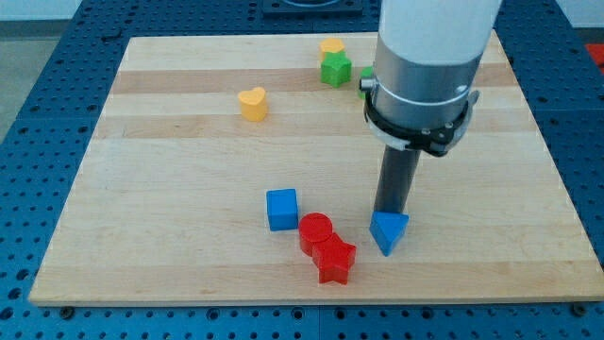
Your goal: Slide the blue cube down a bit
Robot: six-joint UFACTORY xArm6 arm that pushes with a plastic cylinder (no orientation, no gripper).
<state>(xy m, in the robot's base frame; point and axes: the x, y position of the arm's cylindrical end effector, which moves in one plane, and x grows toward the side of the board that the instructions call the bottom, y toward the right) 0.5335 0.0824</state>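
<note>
The blue cube (282,209) sits on the wooden board (170,189) below the middle. My tip (388,214) is at the lower end of the dark rod, well to the right of the cube. It stands just above and against a blue triangular block (389,231). A red cylinder (315,230) lies at the cube's lower right, close to it, with a red star block (334,260) touching it below.
A yellow heart-shaped block (253,103) lies at the upper left of centre. A green star-like block (335,69) and a yellow block (331,46) behind it sit near the top edge. Another green block (364,83) peeks out beside the arm's body.
</note>
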